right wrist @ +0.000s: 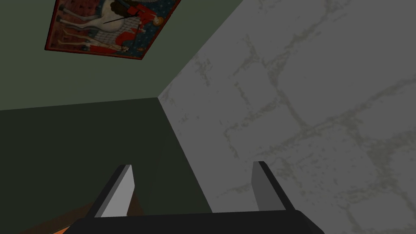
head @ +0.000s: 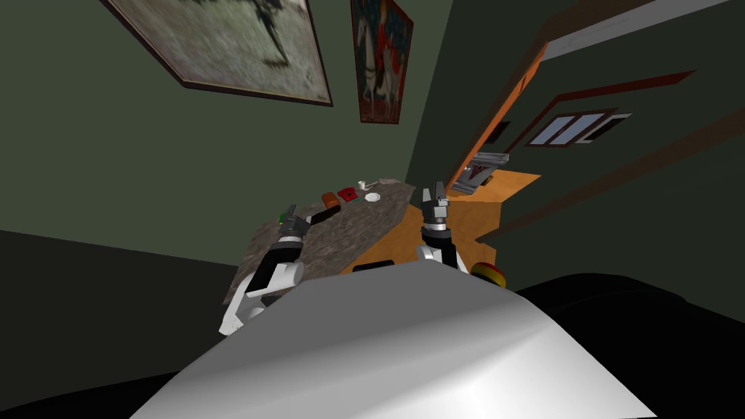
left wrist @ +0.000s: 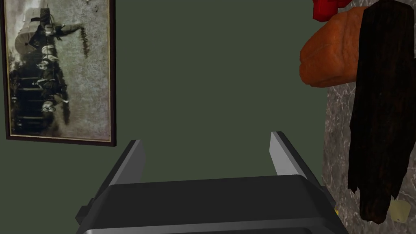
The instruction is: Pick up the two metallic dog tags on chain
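A grey marbled tabletop point(head: 342, 225) runs away from me along the green wall. At its far end lie several small pale things, among them a round point(head: 372, 196) plate and a white cup; I cannot tell which is the dog tags. My left gripper point(head: 291, 213) hovers over the table's near left part, open and empty point(left wrist: 206, 140), beside a long dark object point(left wrist: 382, 113). My right gripper point(head: 434, 190) is raised at the table's right edge, open point(right wrist: 191, 165).
On the table lie an orange lump point(head: 329, 198), a red object point(head: 348, 193), the dark bar point(head: 325, 214) and a small green thing point(head: 282, 216). An orange wooden surface point(head: 465, 218) adjoins on the right. Framed pictures hang on the wall.
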